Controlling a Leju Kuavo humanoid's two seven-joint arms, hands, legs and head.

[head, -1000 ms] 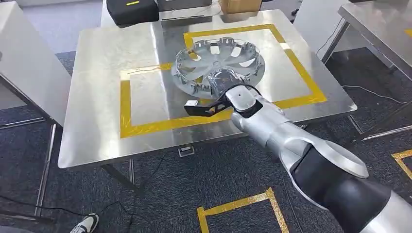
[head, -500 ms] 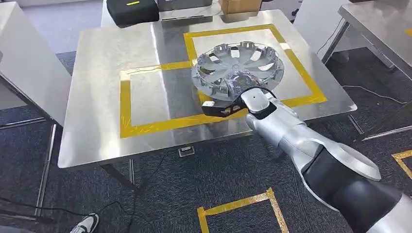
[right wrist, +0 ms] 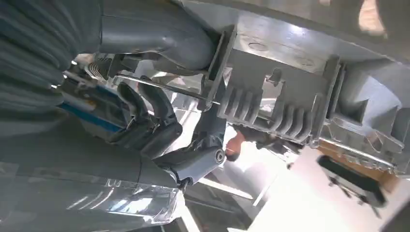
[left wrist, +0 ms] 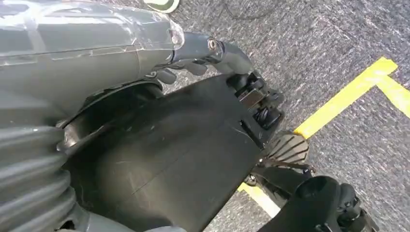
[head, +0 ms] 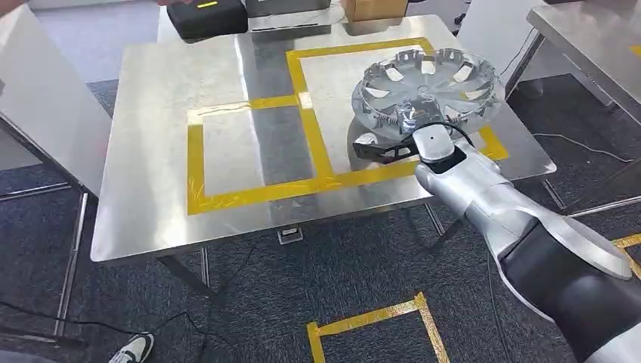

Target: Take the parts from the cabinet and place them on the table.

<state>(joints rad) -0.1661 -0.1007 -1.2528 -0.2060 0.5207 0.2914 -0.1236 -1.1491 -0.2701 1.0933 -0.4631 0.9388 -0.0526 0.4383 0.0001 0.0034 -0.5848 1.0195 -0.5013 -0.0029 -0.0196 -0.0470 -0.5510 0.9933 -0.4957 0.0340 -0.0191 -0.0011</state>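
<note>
A silver wheel cover (head: 431, 83) with its ribbed inner side up hangs tilted over the right yellow-taped square (head: 314, 144) of the steel table (head: 151, 151). My right hand (head: 404, 128) grips its near rim. In the right wrist view the dark fingers (right wrist: 150, 121) curl around the cover's wire ring, and the grey thumb (right wrist: 159, 43) presses the rim of the wheel cover (right wrist: 290, 87). My left hand (left wrist: 96, 58) hangs low over the carpet by a yellow floor line; its fingers are partly hidden.
A black case (head: 204, 15) and a cardboard box (head: 370, 7) lie beyond the table's far edge. A white cabinet (head: 38, 98) stands to the left and another steel table (head: 597, 38) to the right. A person's shoe (head: 136, 349) is on the carpet.
My right arm has carried the wheel cover to the right and farther away, from the table's middle to over the right taped square.
</note>
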